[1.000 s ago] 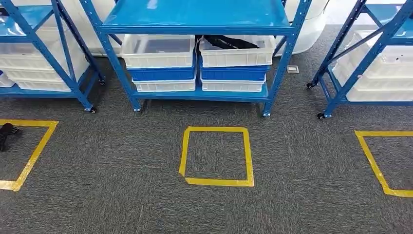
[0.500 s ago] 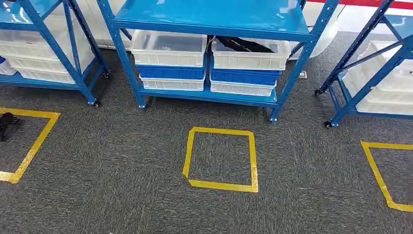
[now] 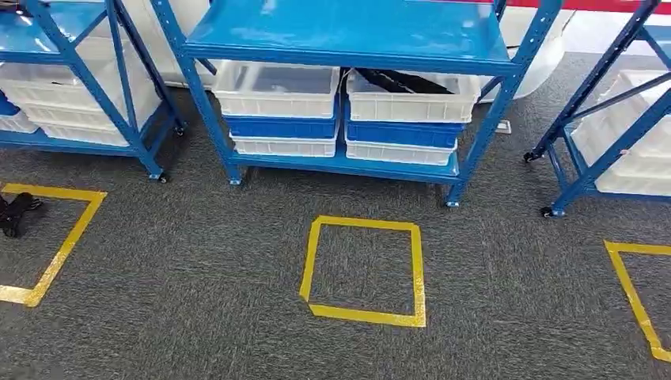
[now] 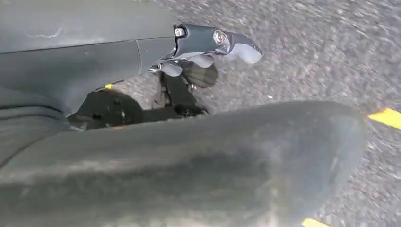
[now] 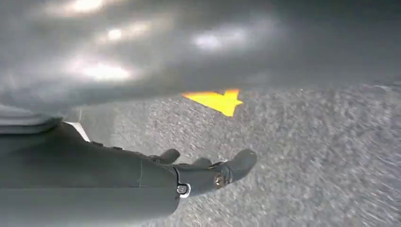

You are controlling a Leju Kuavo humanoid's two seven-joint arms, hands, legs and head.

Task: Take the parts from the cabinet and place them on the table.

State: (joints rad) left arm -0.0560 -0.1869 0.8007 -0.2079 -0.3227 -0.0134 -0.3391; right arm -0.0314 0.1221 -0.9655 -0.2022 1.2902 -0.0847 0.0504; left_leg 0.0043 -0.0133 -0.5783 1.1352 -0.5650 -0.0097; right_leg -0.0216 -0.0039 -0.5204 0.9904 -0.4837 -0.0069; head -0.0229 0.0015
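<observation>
- The parts are, as far as I can tell, the dark stuff [image 3: 403, 81] sitting in the upper right white bin [image 3: 411, 96] on the bottom shelf of the middle blue rack [image 3: 348, 36]. Can't make out what it is exactly, just black shapes poking over the bin's rim.
- The white bin next to it [image 3: 277, 89] has something greyish inside, too faint to call.
- Under those two sit blue bins [image 3: 403, 133] and another layer of white ones, contents hidden.
- Left hand [image 4: 208, 47] hangs over the carpet, fingers loosely curled, and I don't see anything in them, so I'd call it released and empty.
- Right hand [image 5: 208, 172] is the same deal: fingers stretched out and a bit apart above the carpet, holding nothing.
- No counter shows up anywhere in these shots, so whether any parts already landed on it is anyone's guess.
- So progress-wise: both hands are empty and the rack is a walk away across the carpet [image 3: 198, 301]. That fits heading in for a pickup, or coming back for another round after a drop-off. Dark parts lying in the bin means there's at least something left to fetch, I reckon.
- Around that: a yellow tape square [image 3: 365, 271] on the floor in front of the rack, more tape squares off to either side, a small black thing [image 3: 16, 212] lying in the left one, and more blue racks with white bins both sides.
</observation>
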